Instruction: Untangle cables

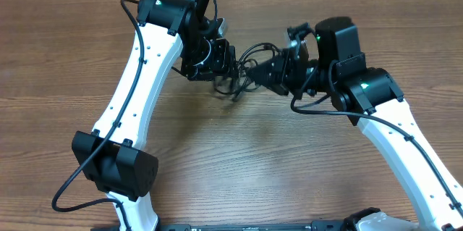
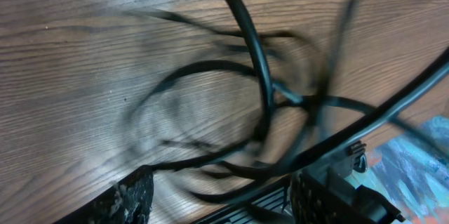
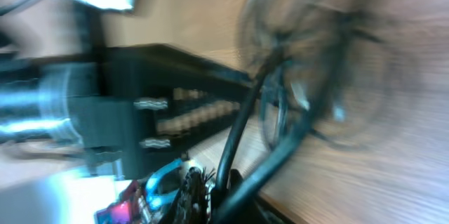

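The cables (image 1: 249,51) form a tangle of thin black loops held up between my two grippers at the back middle of the table. My left gripper (image 1: 224,72) reaches into the tangle from the left. In the left wrist view its jaws (image 2: 221,199) stand apart, and several strands of the cables (image 2: 263,76) cross the gap and loop above the wood. My right gripper (image 1: 255,74) comes in from the right. In the blurred right wrist view it (image 3: 224,189) is shut on cable strands (image 3: 242,119) that rise from its jaws to a hazy bundle.
The wooden table (image 1: 239,151) spreads out in front of both arms. A thick black cord (image 1: 72,184) trails from the left arm's base, and another (image 1: 315,109) loops under the right wrist. The left arm's dark body (image 3: 140,104) fills the left of the right wrist view.
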